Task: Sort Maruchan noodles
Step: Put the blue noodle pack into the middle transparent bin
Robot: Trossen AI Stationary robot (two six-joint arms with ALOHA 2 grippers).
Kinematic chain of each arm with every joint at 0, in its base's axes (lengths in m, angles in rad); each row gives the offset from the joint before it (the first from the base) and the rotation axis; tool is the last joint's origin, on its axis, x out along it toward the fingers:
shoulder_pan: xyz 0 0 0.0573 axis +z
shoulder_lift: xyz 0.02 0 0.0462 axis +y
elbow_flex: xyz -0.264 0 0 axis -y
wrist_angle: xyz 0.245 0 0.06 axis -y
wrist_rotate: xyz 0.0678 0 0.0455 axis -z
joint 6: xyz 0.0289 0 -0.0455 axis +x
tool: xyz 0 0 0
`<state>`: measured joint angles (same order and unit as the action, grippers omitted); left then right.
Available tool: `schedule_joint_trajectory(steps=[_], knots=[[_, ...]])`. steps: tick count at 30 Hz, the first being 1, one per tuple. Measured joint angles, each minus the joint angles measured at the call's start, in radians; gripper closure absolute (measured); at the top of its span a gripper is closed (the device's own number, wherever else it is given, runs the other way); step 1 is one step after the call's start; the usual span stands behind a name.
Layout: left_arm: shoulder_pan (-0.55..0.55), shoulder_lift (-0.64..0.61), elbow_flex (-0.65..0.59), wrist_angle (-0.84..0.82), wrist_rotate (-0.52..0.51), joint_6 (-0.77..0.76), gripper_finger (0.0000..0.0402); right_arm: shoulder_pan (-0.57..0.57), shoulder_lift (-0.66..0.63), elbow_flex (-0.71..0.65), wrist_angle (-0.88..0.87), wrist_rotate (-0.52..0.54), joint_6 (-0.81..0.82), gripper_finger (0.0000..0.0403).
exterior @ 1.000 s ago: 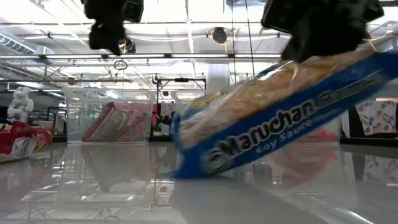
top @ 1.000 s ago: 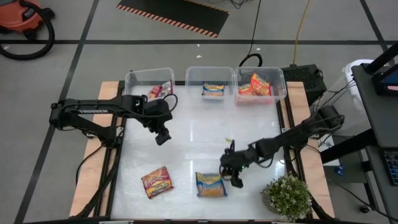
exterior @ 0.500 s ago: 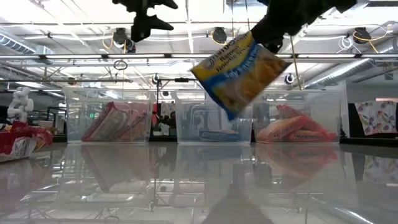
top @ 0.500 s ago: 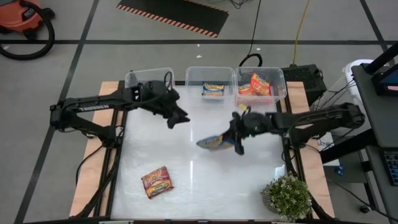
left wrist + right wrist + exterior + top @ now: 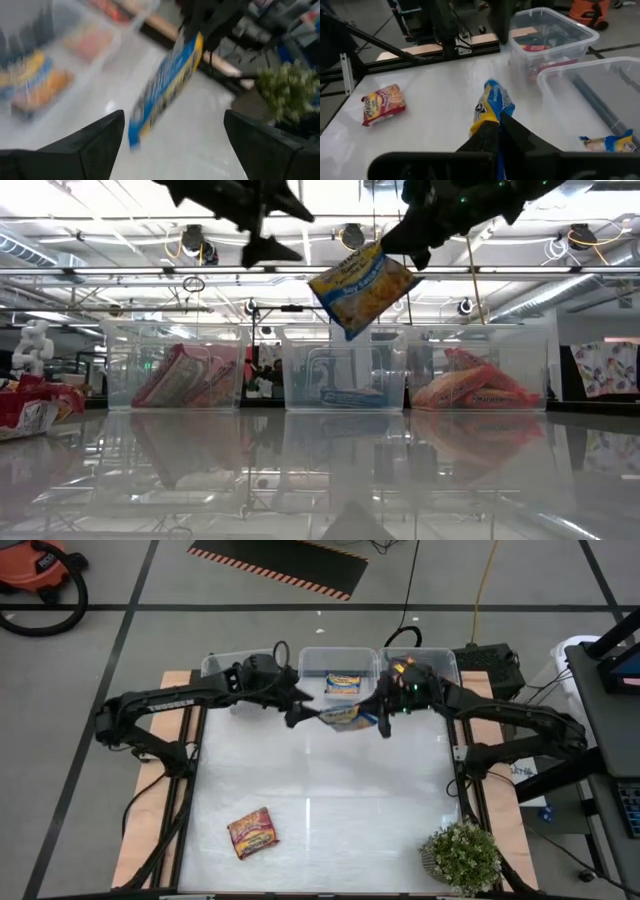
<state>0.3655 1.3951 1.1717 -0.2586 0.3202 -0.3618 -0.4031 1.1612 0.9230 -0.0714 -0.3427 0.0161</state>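
Nearest you, a red noodle packet (image 5: 253,832) lies flat on the tabletop (image 5: 330,800). Farther back, your right gripper (image 5: 380,725) has its fingers pinched shut on a blue noodle packet (image 5: 345,716), hanging in the air before the middle bin (image 5: 340,662). Your left gripper (image 5: 300,715), fingers spread wide and empty, hovers just beside it.

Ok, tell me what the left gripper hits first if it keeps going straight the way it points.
Most likely the blue packet hanging from the right gripper. The left gripper is open and the packet sits between its fingers in its wrist view, though how far ahead is hard to judge.
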Motion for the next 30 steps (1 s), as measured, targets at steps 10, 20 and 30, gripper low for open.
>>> schedule_joint_trajectory(steps=[10,20,30], knots=[[0.031,0.125,0.002,0.182,0.033,0.106,0.0055,-0.17,0.025,0.037,0.007,-0.213,-0.091,0.0403],[0.006,0.249,0.002,0.337,0.082,0.119,0.0081,-0.206,0.026,0.037,0.082,-0.265,-0.058,0.0403],[-0.007,0.274,0.002,0.342,-0.014,0.089,0.0136,-0.206,0.027,0.037,0.089,-0.269,-0.042,0.0403]])
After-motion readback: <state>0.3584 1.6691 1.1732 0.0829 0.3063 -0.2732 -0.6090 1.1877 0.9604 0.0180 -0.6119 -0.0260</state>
